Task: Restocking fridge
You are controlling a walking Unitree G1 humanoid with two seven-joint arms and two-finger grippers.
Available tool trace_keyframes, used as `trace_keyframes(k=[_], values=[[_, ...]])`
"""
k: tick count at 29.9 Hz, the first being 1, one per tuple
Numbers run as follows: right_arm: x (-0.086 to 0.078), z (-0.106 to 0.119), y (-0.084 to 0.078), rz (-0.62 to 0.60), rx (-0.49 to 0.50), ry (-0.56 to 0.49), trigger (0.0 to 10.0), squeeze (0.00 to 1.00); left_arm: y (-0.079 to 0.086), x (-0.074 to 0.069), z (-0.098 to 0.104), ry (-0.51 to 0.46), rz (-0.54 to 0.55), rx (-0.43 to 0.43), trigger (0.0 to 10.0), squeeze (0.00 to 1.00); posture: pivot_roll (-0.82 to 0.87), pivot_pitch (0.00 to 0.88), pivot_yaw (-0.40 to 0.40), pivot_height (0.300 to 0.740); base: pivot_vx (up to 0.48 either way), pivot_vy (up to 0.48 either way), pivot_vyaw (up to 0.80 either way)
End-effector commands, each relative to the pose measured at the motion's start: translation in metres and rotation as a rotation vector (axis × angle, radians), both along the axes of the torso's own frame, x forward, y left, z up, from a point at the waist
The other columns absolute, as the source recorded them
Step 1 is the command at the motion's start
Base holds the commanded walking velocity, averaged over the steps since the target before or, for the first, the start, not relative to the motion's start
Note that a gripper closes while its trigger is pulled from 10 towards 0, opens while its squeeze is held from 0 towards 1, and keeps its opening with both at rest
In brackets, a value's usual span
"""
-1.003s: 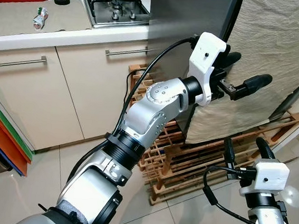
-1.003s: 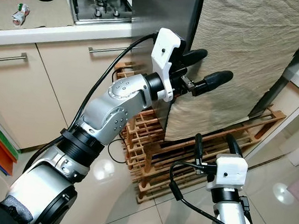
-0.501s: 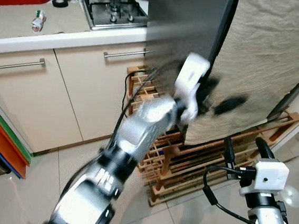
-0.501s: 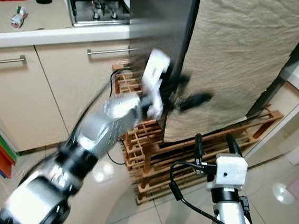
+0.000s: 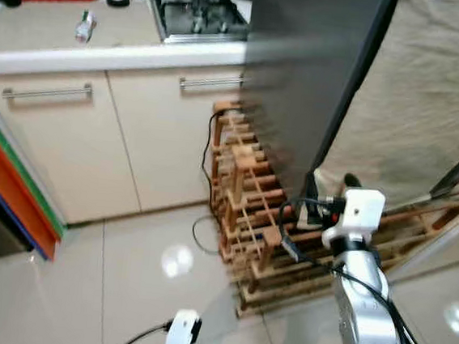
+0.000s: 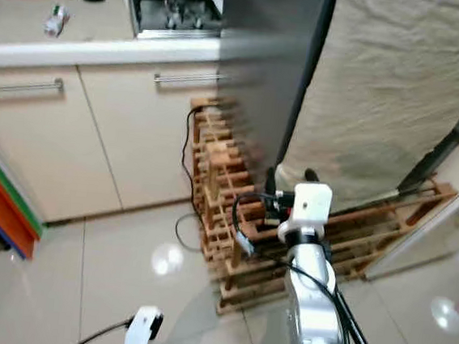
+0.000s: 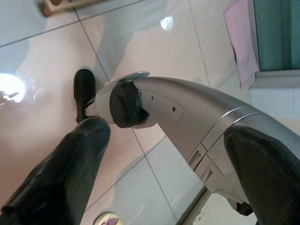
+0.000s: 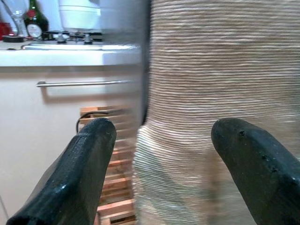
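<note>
The fridge's grey side panel [image 5: 305, 65] stands beside the counter. A beige cloth [image 5: 431, 102] hangs over the front to its right. My right gripper [image 5: 332, 182] is raised in front of the cloth's lower edge, open, with nothing between its fingers. In the right wrist view the cloth [image 8: 206, 93] lies straight ahead between the two black fingers [image 8: 84, 159]. My left gripper [image 7: 168, 129] hangs low and open, pointing down at the tiled floor and my own silver leg [image 7: 187, 112]. Its white wrist [image 5: 181, 334] shows at the bottom of the head view.
A wooden rack [image 5: 246, 214] stands on the floor against the fridge, with a black cable [image 5: 199, 234] beside it. Cream cabinets with bar handles [image 5: 46, 92] carry a counter with a gas hob [image 5: 200, 11] and a small bottle [image 5: 84, 25]. Orange and green panels [image 5: 15, 200] lean at the left.
My left arm has dropped from the fridge's edge down to floor level. My right gripper has moved toward the cloth. The camera has shifted too.
</note>
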State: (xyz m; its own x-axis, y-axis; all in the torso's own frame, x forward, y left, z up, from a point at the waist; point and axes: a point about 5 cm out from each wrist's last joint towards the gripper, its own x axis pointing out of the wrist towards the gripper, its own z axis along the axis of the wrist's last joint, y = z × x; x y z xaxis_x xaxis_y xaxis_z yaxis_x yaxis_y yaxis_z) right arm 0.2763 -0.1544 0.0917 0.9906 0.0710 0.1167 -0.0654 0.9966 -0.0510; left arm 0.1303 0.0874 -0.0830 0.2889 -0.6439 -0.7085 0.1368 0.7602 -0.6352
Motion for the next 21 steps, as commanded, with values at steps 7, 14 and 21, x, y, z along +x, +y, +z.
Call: trace_keyframes(k=[7,14,21], values=[[0.005,-0.006,-0.003,-0.023,0.008,0.000,10.0,0.00,0.061,0.191,0.165,-1.034,0.378,0.302,10.0,0.00,-0.06,0.000,0.000,0.732,0.000,0.000,0.00],[0.005,-0.007,-0.002,-0.025,0.010,0.001,10.0,0.00,0.070,0.194,0.151,-0.967,0.386,0.425,10.0,0.00,-0.06,0.000,-0.025,0.732,0.000,0.000,0.00],[0.005,-0.007,-0.002,-0.025,0.010,0.001,10.0,0.00,0.070,0.194,0.151,-0.967,0.386,0.425,10.0,0.00,-0.06,0.000,-0.025,0.732,0.000,0.000,0.00]])
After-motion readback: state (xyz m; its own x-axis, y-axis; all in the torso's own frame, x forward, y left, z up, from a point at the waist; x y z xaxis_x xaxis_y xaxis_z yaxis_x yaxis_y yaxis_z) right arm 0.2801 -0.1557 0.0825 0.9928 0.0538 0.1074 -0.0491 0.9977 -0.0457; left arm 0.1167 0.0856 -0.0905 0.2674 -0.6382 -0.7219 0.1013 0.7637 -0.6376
